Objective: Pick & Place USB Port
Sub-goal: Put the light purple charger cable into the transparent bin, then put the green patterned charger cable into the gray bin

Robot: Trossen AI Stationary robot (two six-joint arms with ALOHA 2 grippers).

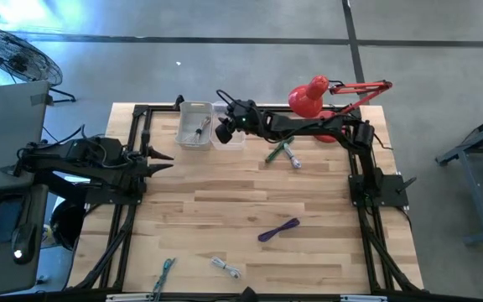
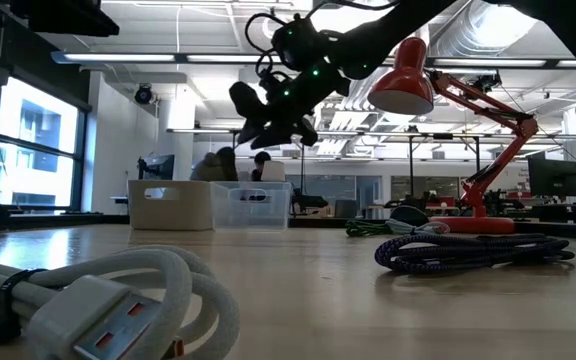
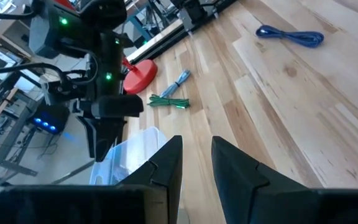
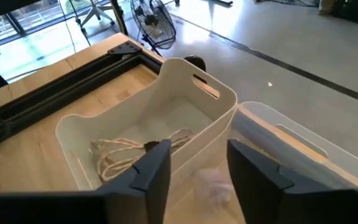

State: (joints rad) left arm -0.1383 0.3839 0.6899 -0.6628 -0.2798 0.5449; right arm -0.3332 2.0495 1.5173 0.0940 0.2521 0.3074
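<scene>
above the clear bin [image 1: 230, 137] you see the right gripper [image 1: 224, 131] open and empty; beside it the white bin [image 1: 194, 124] holds a cable [image 4: 129, 151]. left gripper [image 1: 164, 159] waits, slightly open, empty.

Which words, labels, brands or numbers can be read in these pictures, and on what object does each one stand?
None can be read.
White bin: plain walls, no label visible.
Clear bin: no label visible.
Red lamp: no brand mark visible.
White USB plug: no print visible.
Screens in the room behind the table: too small to read.
</scene>
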